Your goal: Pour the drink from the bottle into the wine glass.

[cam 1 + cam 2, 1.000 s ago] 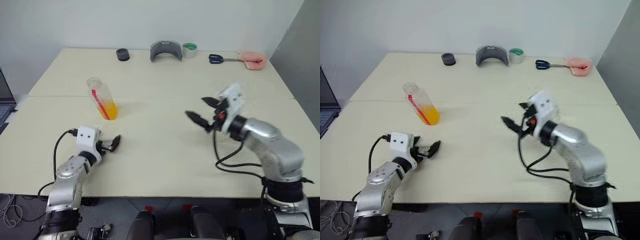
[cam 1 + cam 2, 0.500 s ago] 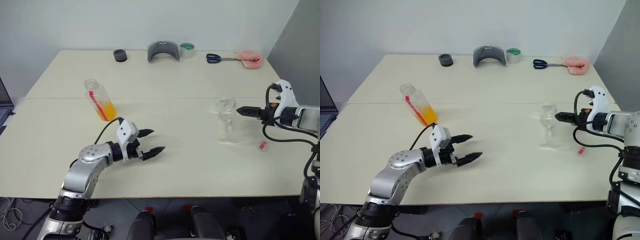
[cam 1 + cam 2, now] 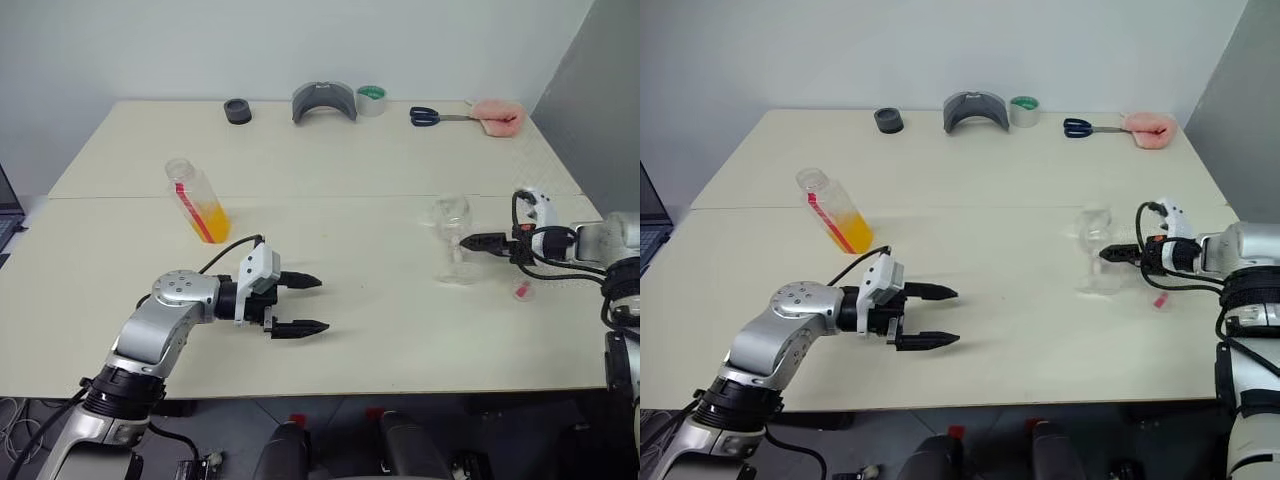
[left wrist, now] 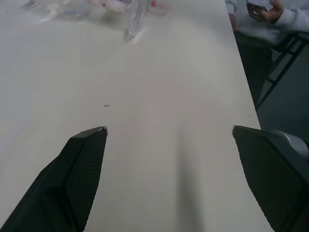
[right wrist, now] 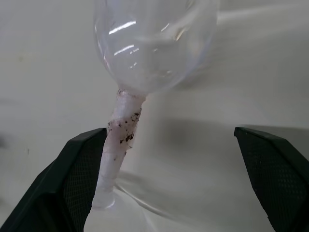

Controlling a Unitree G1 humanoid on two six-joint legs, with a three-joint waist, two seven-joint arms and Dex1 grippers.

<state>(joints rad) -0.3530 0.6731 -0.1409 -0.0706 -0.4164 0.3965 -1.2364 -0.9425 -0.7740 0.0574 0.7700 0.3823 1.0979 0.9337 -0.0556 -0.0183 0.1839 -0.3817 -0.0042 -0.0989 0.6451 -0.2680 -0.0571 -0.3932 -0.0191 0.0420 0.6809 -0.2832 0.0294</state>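
Note:
The bottle (image 3: 195,198) stands uncapped at the table's left, with the orange drink (image 3: 214,219) low in it. The wine glass (image 3: 452,240) stands at the right and looks empty. My right gripper (image 3: 470,242) reaches in from the right at stem height. In the right wrist view that gripper (image 5: 169,130) is open, and the stem (image 5: 117,145) stands just ahead, close to one finger (image 5: 79,169). My left gripper (image 3: 312,304) hangs open and empty over the table's middle front, pointing right. The glass (image 4: 134,21) shows far ahead of it (image 4: 169,129) in the left wrist view.
A small red thing (image 3: 522,291) lies just right of the glass. Along the far edge sit a black ring (image 3: 238,111), a grey curved piece (image 3: 324,101), a green tape roll (image 3: 371,100), scissors (image 3: 430,117) and a pink cloth (image 3: 497,116). A seated person (image 4: 270,14) is beyond the table's right end.
My left gripper swung from the front left toward the middle and now points right. My right gripper moved off to the right, uncovering the glass, then came in low toward its stem.

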